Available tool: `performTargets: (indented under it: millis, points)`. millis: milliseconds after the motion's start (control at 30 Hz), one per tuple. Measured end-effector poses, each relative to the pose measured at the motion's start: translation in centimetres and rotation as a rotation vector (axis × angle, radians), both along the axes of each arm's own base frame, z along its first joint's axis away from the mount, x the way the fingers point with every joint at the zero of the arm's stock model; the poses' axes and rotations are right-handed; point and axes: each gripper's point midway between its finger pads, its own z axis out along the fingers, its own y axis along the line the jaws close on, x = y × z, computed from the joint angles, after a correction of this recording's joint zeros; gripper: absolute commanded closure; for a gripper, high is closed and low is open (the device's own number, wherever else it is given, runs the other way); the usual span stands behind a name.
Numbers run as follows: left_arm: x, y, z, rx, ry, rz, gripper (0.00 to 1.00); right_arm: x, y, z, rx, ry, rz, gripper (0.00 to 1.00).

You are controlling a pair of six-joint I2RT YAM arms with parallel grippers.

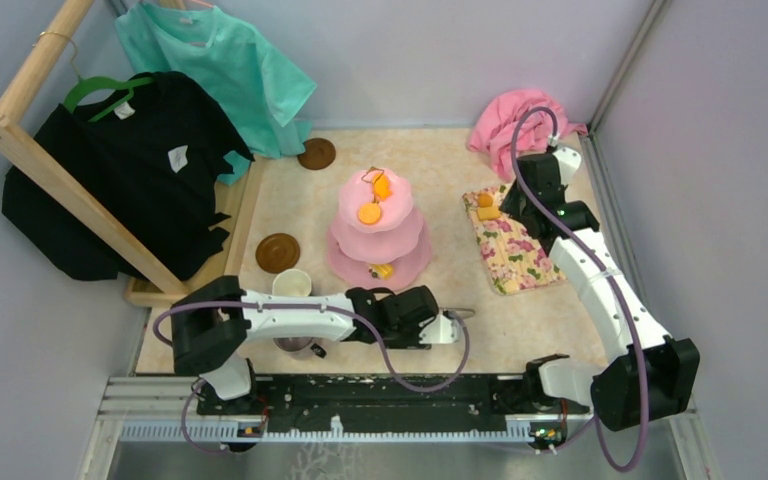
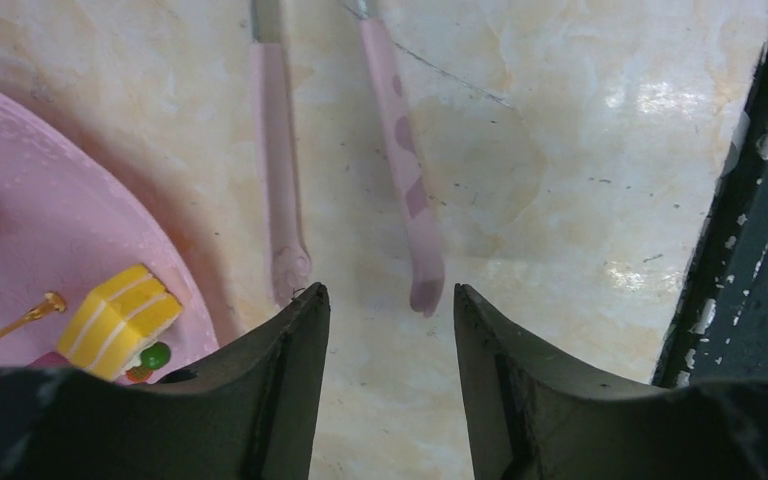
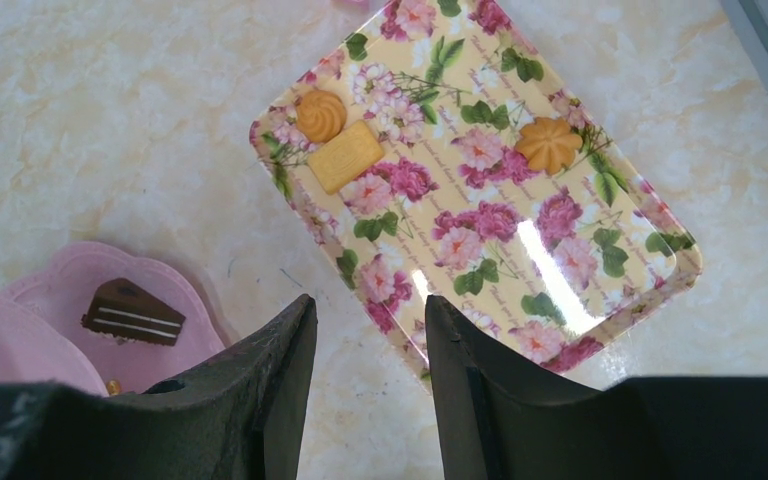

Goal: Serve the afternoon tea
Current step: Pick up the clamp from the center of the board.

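Observation:
The pink three-tier cake stand (image 1: pixel 378 235) with a gold loop (image 1: pixel 372 176) stands mid-table, with orange snacks (image 1: pixel 369 213) on its upper tiers and a yellow one (image 1: pixel 384 270) on the bottom tier. My left gripper (image 1: pixel 463 316) is open and empty, low over the table right of the stand. In the left wrist view it (image 2: pixel 390 300) points at two pink utensil handles (image 2: pixel 405 170), beside a yellow cake slice (image 2: pixel 118 318). My right gripper (image 3: pixel 365 305) is open and empty above the floral mat's edge. The mat holds three snacks (image 3: pixel 345 157). A brown cake slice (image 3: pixel 132 312) lies on the stand.
A white mug (image 1: pixel 291 285) and a grey-purple mug (image 1: pixel 295 346) sit by my left arm. Brown saucers (image 1: pixel 277 252) (image 1: pixel 316 153) lie left of the stand. The floral mat (image 1: pixel 515 250) lies to the right, a pink cloth (image 1: pixel 520 120) behind it. A clothes rack (image 1: pixel 70 190) stands at far left.

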Motion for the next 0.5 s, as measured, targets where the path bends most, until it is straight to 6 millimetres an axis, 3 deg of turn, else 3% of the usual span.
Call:
performTargets:
  millis: [100, 233, 367, 500]
  points:
    - [0.6, -0.4, 1.0, -0.023, -0.025, 0.029, 0.40, 0.0, -0.1, 0.0, -0.015, 0.005, 0.014, 0.55]
    - [2.0, -2.5, 6.0, -0.160, -0.085, 0.103, 0.34, -0.1, 0.2, 0.6, -0.042, 0.014, 0.074, 0.55]
    - [3.6, -4.4, 15.7, -0.453, -0.152, 0.238, 0.32, -0.4, 1.1, 1.3, -0.072, 0.028, 0.173, 0.55]
    - [4.9, -3.2, 24.0, -0.732, -0.189, 0.432, 0.24, -2.1, 3.8, 0.4, -0.149, 0.092, 0.353, 0.53]
